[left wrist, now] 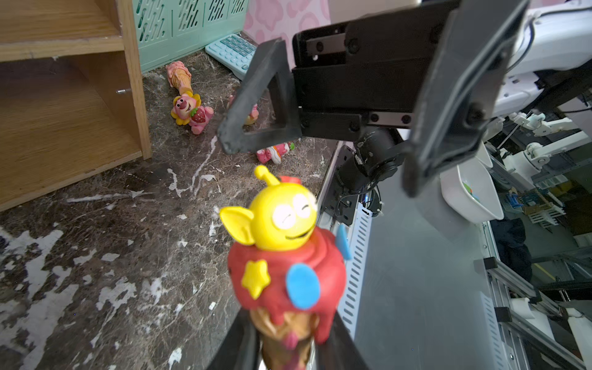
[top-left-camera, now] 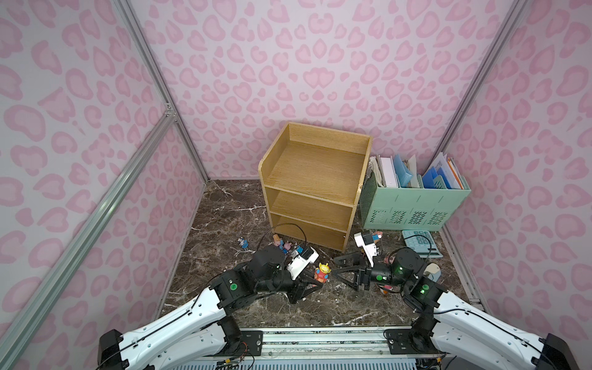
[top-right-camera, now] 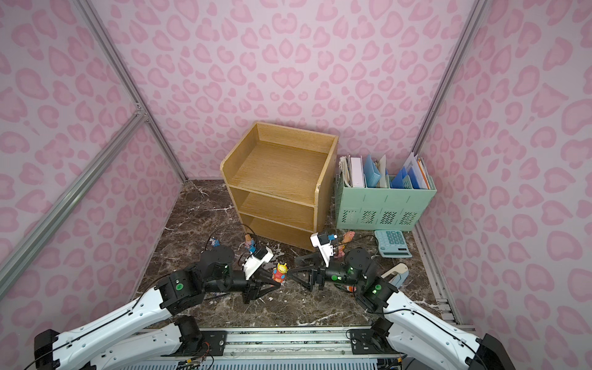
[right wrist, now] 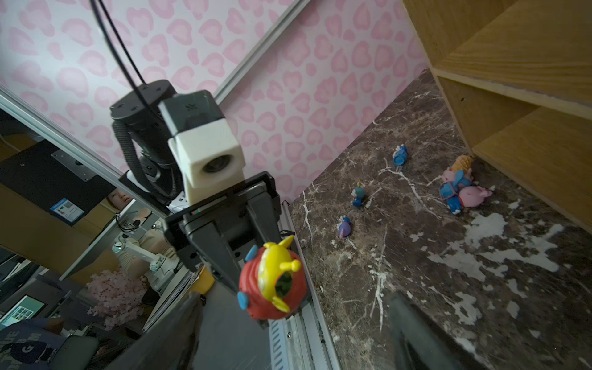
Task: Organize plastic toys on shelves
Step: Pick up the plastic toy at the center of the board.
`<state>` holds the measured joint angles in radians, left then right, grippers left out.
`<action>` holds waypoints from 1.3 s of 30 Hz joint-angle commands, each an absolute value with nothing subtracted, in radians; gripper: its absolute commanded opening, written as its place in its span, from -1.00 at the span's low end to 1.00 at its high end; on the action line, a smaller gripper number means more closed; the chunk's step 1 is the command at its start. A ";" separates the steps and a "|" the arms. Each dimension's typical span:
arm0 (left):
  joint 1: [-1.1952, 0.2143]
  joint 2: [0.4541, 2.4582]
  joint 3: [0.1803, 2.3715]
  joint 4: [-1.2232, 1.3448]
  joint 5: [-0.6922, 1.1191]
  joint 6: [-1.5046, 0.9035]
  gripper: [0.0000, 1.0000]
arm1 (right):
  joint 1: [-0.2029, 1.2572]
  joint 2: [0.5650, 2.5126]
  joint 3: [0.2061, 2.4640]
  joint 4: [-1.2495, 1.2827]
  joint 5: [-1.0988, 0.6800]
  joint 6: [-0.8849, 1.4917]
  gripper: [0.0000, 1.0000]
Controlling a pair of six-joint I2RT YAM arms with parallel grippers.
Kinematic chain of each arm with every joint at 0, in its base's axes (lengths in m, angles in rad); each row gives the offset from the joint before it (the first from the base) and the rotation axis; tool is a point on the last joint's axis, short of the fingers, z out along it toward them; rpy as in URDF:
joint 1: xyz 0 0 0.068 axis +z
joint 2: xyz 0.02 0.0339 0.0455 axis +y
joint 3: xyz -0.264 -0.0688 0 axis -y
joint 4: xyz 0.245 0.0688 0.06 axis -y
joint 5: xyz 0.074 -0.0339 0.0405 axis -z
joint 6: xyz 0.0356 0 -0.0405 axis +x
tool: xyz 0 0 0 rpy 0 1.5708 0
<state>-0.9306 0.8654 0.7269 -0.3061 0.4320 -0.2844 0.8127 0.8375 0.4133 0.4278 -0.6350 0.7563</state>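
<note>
In both top views, my left gripper [top-left-camera: 315, 281] pinches a yellow-headed cone toy [top-left-camera: 322, 272] above the table, in front of the shelves [top-left-camera: 320, 128]. My right gripper [top-left-camera: 334, 266] faces it, jaws spread.

Left wrist view: the toy's cone sits clamped between the fingers [left wrist: 240, 346].

Right wrist view: my spread fingers frame the held toy, and other toys [right wrist: 461, 189] lie at the shelves' foot.

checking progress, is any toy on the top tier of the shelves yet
No, in both top views the top tier of the shelves is bare wood with nothing standing on it.
</note>
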 commanded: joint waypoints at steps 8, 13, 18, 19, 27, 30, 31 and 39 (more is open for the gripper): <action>-0.933 0.892 0.733 -0.304 0.468 -0.257 -0.53 | 0.857 0.935 0.482 0.450 -0.657 0.724 0.73; -0.933 0.912 0.739 -0.308 0.479 -0.255 -0.53 | 0.857 0.973 0.472 0.507 -0.652 0.793 0.48; -0.934 0.926 0.746 -0.327 0.458 -0.249 -0.53 | 0.857 0.967 0.476 0.519 -0.643 0.824 0.24; -0.934 0.924 0.746 -0.328 0.456 -0.249 -0.53 | 0.857 0.958 0.474 0.511 -0.639 0.825 0.22; -0.934 0.907 0.744 -0.333 0.434 -0.251 -0.53 | 0.859 0.939 0.451 0.505 -0.636 0.840 0.04; -0.933 0.909 0.745 -0.336 0.432 -0.253 -0.53 | 0.866 0.946 0.451 0.511 -0.635 0.840 0.00; -0.934 0.911 0.746 -0.337 0.433 -0.253 -0.53 | 0.868 0.949 0.452 0.512 -0.636 0.839 -0.04; -0.935 0.917 0.753 -0.344 0.431 -0.253 -0.52 | 0.878 0.978 0.466 0.515 -0.641 0.835 -0.38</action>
